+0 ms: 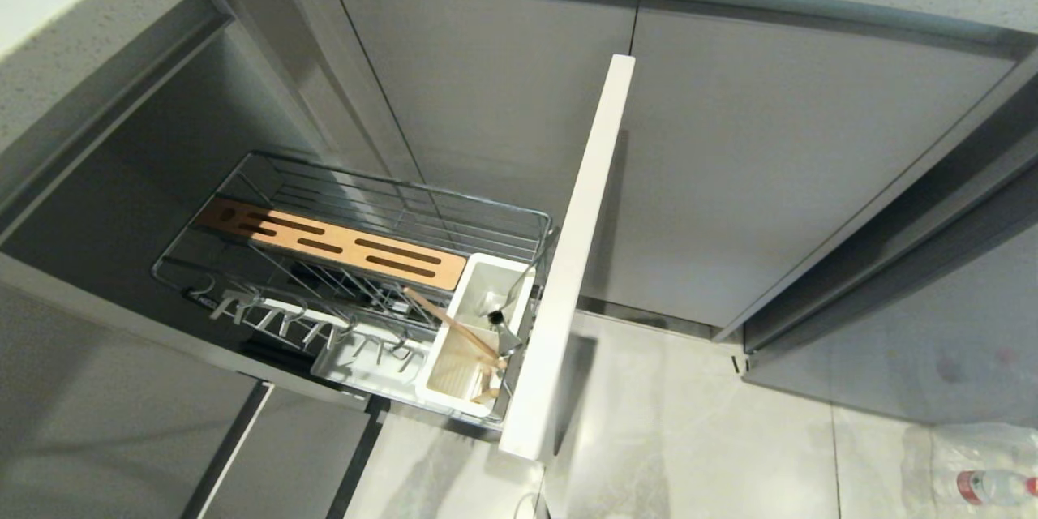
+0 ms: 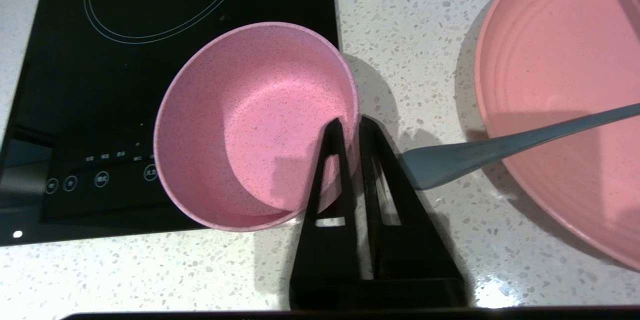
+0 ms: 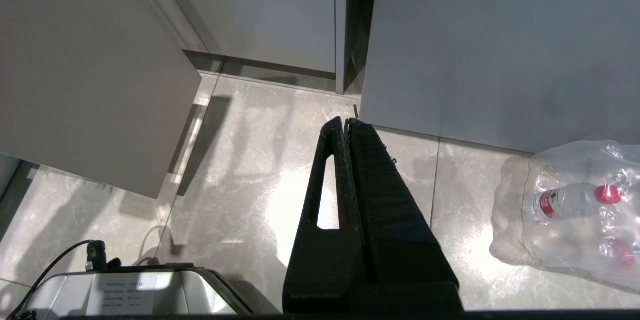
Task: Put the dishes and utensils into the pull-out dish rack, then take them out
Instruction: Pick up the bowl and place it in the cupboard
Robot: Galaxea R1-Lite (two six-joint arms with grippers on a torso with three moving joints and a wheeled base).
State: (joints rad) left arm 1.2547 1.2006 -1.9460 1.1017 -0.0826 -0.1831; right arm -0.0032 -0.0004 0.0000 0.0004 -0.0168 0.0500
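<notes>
My left gripper (image 2: 350, 121) is over the speckled countertop (image 2: 410, 20), shut on the rim of the pink bowl (image 2: 250, 125), with one finger inside and one outside. The bowl sits partly on the black cooktop (image 2: 75, 110). Beside it lies the pink plate (image 2: 560, 85), and the blue-grey fork (image 2: 480, 152) rests across the plate's edge. In the head view the pull-out dish rack (image 1: 357, 251) stands drawn out, with the chopsticks (image 1: 454, 326) leaning in its white caddy (image 1: 474, 340). My right gripper (image 3: 346, 121) hangs shut over the floor, holding nothing.
The rack's narrow white cabinet front (image 1: 572, 259) juts out over the tiled floor. Grey cabinet doors (image 1: 770, 178) stand behind it. A plastic-wrapped pack of water bottles (image 3: 575, 200) lies on the floor, and part of my base (image 3: 130, 292) shows below.
</notes>
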